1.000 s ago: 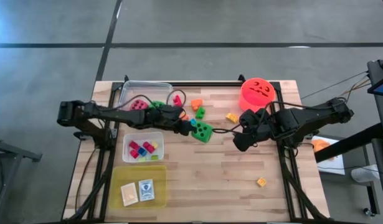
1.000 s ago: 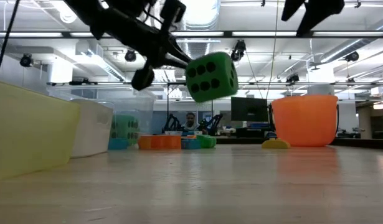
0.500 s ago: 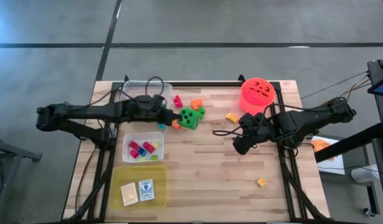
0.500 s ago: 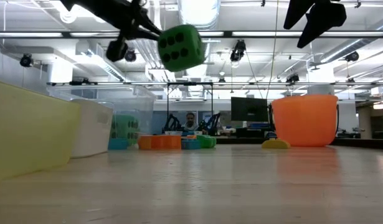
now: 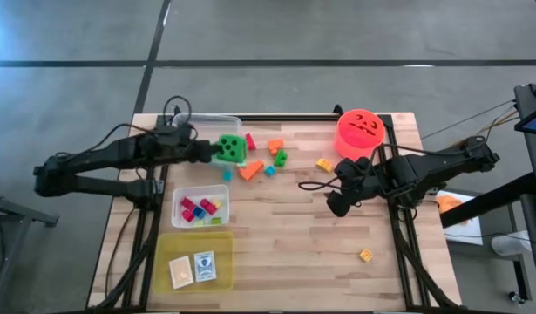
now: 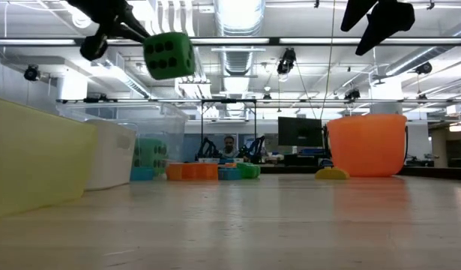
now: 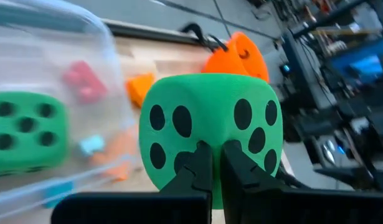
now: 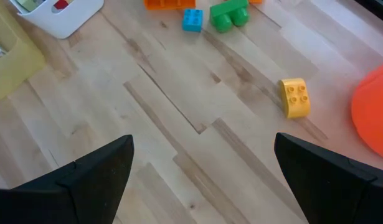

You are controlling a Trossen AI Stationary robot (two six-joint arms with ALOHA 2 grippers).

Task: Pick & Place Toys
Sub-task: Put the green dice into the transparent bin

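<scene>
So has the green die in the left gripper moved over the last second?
Yes. The green die, pinched by the left gripper, has travelled leftward across the table to the right rim of the clear tub.

Three tubs line the table's (image 5: 337, 262) left edge: the card tub (image 5: 194, 262) at the near corner, the block tub (image 5: 200, 207) behind it, the large tub (image 5: 198, 131) at the far corner (a die (image 5: 232, 149) hangs over its right rim). Loose blocks (image 5: 263, 157) lie right of it; the bucket (image 5: 361, 131) stands at the far right corner.
</scene>
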